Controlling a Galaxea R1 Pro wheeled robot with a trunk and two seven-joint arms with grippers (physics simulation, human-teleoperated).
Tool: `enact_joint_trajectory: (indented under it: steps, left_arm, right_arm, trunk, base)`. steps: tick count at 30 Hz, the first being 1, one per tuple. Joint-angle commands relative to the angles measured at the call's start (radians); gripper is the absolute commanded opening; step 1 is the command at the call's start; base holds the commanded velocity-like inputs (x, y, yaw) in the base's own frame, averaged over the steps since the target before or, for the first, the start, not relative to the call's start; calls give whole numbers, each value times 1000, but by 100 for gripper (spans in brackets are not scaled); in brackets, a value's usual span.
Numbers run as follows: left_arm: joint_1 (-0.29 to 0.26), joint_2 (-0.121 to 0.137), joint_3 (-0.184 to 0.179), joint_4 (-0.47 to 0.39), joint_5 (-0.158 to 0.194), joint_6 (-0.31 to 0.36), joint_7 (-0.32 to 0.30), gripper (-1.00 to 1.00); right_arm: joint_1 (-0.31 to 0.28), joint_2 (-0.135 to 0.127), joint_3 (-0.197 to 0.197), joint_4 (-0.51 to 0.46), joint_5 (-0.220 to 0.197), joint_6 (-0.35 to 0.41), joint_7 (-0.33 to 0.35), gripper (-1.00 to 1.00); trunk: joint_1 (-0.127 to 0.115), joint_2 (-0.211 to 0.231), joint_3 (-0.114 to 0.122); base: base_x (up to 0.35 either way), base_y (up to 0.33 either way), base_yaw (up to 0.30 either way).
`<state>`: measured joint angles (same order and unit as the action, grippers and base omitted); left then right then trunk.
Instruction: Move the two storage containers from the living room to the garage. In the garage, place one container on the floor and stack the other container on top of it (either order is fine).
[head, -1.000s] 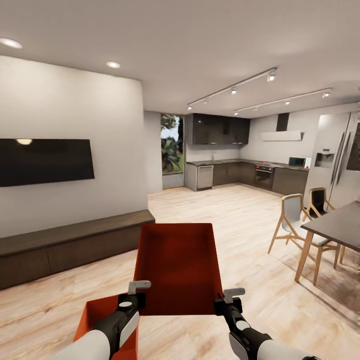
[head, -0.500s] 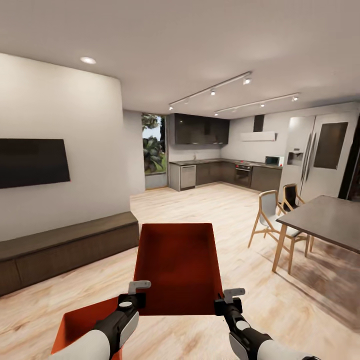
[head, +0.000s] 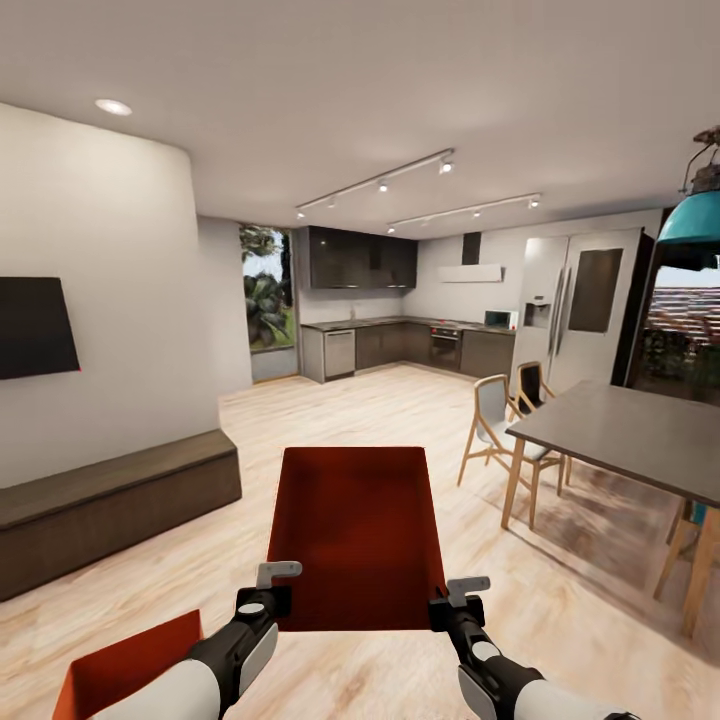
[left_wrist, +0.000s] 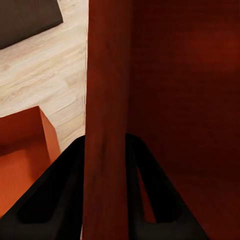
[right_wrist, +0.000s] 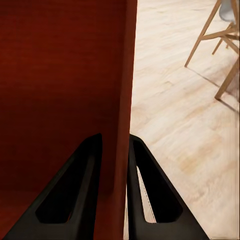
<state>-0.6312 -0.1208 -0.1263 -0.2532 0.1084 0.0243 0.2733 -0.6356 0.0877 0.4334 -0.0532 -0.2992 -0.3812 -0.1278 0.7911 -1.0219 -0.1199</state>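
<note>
Ahead of our chest, our left hand (head: 268, 590) and right hand (head: 458, 597) each pinched a side wall of 1 storage container (head: 355, 530); the other container (head: 130, 670), making 2, sat on the wood floor (head: 400, 410).

The floor (head: 400, 420) is light wood plank, running from the living room back to the kitchen. On it, at the near left corner of the head view, sits an orange-red bin (head: 130, 670), partly cut off by the frame's edge; the left wrist view shows the same bin (left_wrist: 22, 155) resting on the planks. A long, low dark-brown cabinet (head: 110, 505) stands on the floor along the white wall at the left. To the right, a dark dining table (head: 625, 435) stands on wooden legs, with wooden chairs (head: 495, 425) on the floor beside it. Kitchen cabinets (head: 400, 348) line the far wall.
</note>
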Motion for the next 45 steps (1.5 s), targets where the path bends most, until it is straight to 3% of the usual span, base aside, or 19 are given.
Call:
enact_joint_trajectory:
  steps: [1,45]
  left_arm:
    - [-1,7,17,0,7,3,12,-100]
    - [-1,9,17,0,7,3,12,-100]
  right_arm:
    - [-1,0,1,0,-15,-7,-4,-100]
    - [-1,-2,0,0,-15,-7,0,-100]
  trunk:
    - [0,-1,-1]
    - [0,-1,-1]
  base:
    - [0,0,-264]
    - [0,0,-266]
